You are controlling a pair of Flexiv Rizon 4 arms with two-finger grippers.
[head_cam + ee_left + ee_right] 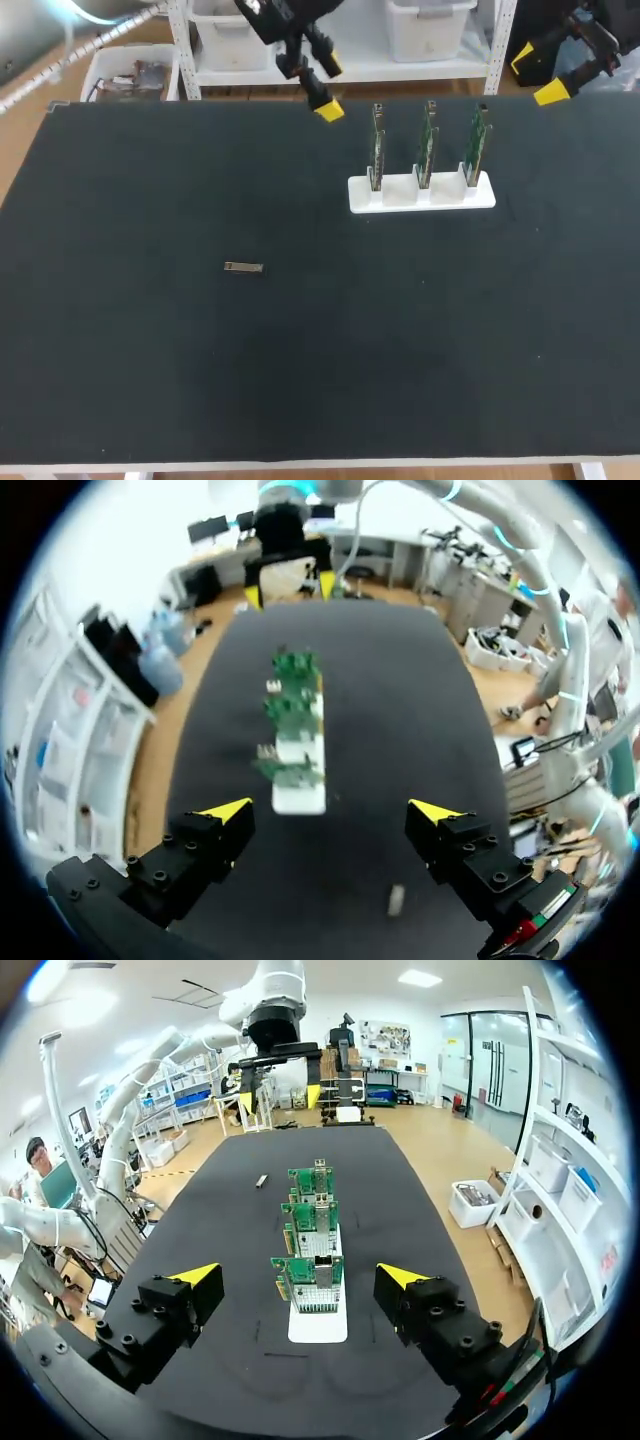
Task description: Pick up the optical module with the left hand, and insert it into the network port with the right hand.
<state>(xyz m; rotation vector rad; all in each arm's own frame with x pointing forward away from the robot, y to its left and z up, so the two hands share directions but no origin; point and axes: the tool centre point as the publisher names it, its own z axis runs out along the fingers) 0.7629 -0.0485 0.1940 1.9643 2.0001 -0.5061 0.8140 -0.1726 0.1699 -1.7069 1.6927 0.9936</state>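
The optical module (243, 267) is a small metal bar lying flat on the black table, left of the middle. Three green network boards (425, 145) stand upright in a white holder (421, 193) at the back right. My left gripper (325, 88) hangs open above the table's back edge, far from the module. In its own view, the left gripper (330, 812) is open and empty, with the module (396, 900) under it and the holder (298, 798) just ahead. My right gripper (537, 77) hovers open at the back right corner. The right gripper (298, 1276) holds nothing, and the boards (315, 1278) stand straight ahead of it.
The black table (320, 380) stretches wide in front of the holder and around the module. In the right wrist view the module (262, 1180) lies beyond the holder, to one side. My other arm's gripper (290, 585) shows at the table's far end.
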